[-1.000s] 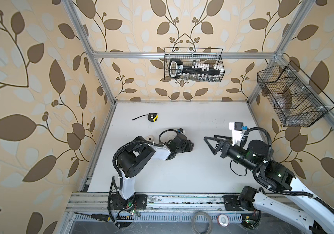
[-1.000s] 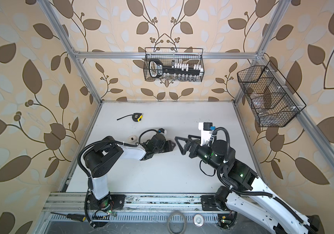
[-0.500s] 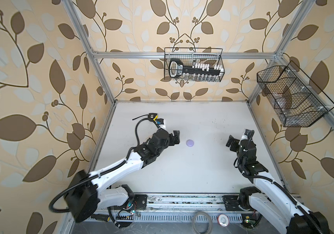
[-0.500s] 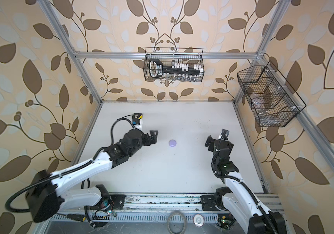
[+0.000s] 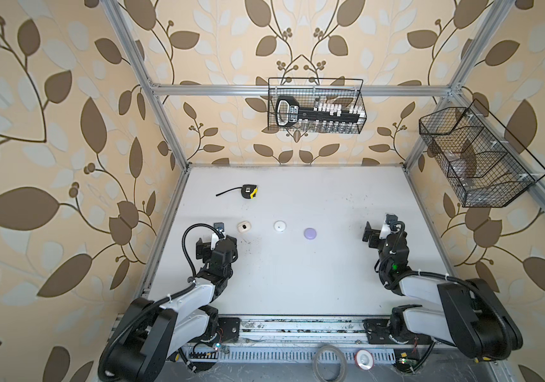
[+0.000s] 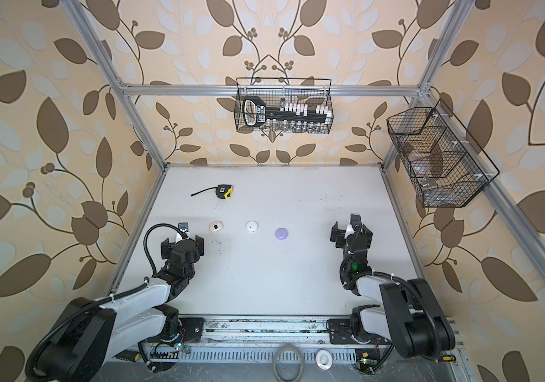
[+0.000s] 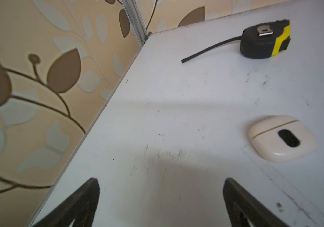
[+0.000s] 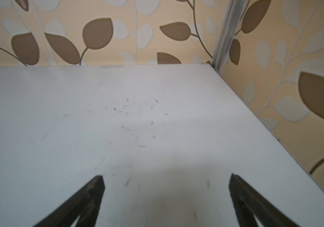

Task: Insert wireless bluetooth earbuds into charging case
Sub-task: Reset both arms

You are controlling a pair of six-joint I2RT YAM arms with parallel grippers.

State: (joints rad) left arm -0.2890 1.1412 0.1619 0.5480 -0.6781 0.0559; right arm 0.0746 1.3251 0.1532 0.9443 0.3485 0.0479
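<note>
No earbuds lay loose; the cream squarish plastic case point(image 5: 244, 227), white round case point(image 5: 279, 226) and lilac round case point(image 5: 310, 233) sat shut in a row on the white table point(image 5: 297, 281), so the empty, wide-open left gripper point(image 7: 161, 182) and right gripper point(image 8: 166, 180) probably did best parked clear. Only the left wrist view showed the cream case's lid seam and dark oval.

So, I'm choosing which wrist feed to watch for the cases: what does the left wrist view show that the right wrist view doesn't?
Only the left wrist view: a closed cream charging case and a black-and-yellow tape measure, both lying on the table. Only the right wrist view: no object of its own, just scuffed table. Both: the white table, leaf wallpaper, an aluminium corner post, and that arm's own gripper, left gripper and right gripper, jaws wide open with nothing between them.
</note>
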